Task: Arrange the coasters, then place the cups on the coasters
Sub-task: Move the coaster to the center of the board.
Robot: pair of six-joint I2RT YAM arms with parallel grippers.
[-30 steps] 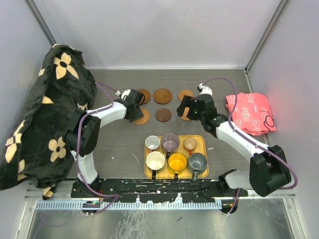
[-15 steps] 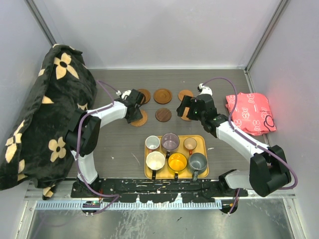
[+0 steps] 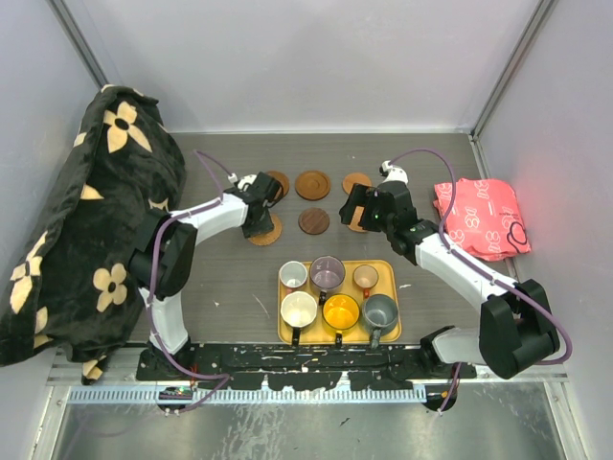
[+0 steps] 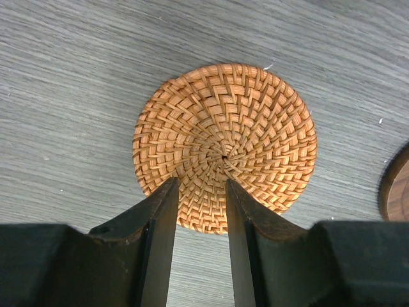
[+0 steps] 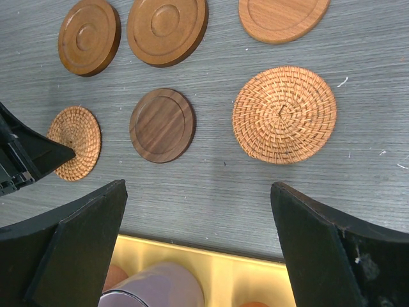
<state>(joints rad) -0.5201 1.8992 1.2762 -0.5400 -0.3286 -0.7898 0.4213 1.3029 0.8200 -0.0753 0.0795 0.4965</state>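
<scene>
Six coasters lie in two rows. In the right wrist view the far row holds two brown wooden coasters (image 5: 89, 37) (image 5: 167, 29) and a light one (image 5: 281, 16). The near row holds a small woven coaster (image 5: 75, 142), a dark one (image 5: 162, 125) and a larger woven one (image 5: 284, 115). My left gripper (image 4: 201, 185) hovers over the small woven coaster (image 4: 225, 144), which lies flat. Its jaws stand narrowly open, with nothing between them. My right gripper (image 5: 198, 185) hangs wide open and holds nothing, above the larger woven coaster. Six cups (image 3: 328, 273) stand in the yellow tray (image 3: 391, 278).
A pink cloth (image 3: 479, 216) lies at the right edge of the table. A black flowered blanket (image 3: 86, 220) is heaped along the left side. The tray sits near the front, between the two arm bases.
My left gripper has shifted slightly right and nearer over the small woven coaster. The right arm has not moved.
</scene>
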